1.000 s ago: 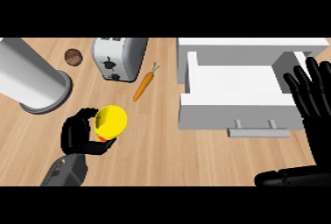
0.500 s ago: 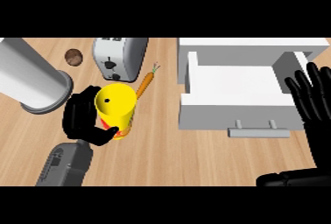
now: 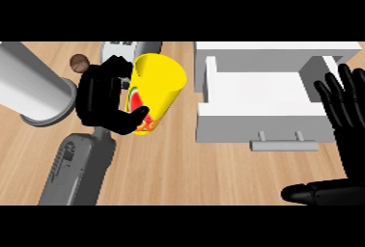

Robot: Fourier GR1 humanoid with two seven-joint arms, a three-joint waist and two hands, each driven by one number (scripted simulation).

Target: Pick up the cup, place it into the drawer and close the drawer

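My left hand [image 3: 107, 99] is curled round the yellow cup [image 3: 158, 84], thumb across the printed lower part and fingers behind its far side, so the cup sits in my grasp over the counter [image 3: 214, 169], near its back edge and left of the middle. It leans, with the wide end tipped toward the back edge. The step in hand, as I judge it, is the carry to the drawer [image 3: 264, 91], which stands pulled open at the back right, its white front and grey handle [image 3: 285, 144] facing me. To do this well I should bring the cup across to the right, high enough to pass the drawer's near-left wall, straighten it over the bare white floor, and lower it before I let go, since a leaning cup may roll or catch the rim. I see nothing lying in the drawer; I cannot see into the cup. My right hand [image 3: 347, 108] rests open, fingers up, at the counter's right edge just beside the drawer, well placed to push the front shut afterwards. A large grey canister [image 3: 35, 91] stands at the back left, clear of the path.
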